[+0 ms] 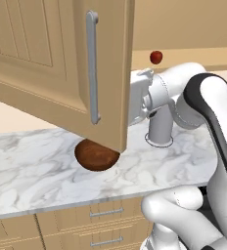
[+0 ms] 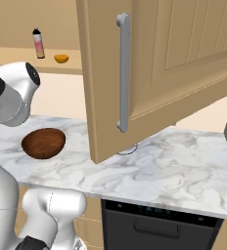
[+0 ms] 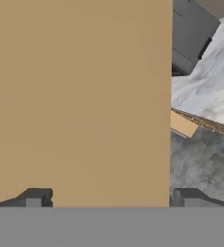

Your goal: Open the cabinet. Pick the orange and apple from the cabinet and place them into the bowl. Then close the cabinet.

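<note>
1. While the cabinet point(image 1: 61, 58) door is swung open, gripper point(image 3: 109, 197) sits behind it w/ fingers apart, nothing held.
2. Apple point(image 1: 156, 57) and orange point(image 2: 61, 58) on shelf; bowl point(image 2: 43, 142) on counter point(image 2: 184, 166).
3. Step, I judge: opening nearly done — next reach to a fruit.

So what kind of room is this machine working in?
It looks like a kitchen, a computer-rendered one: a white marble countertop, a light tan wooden wall cabinet with a long grey bar handle, and a black built-in appliance under the counter.
</note>
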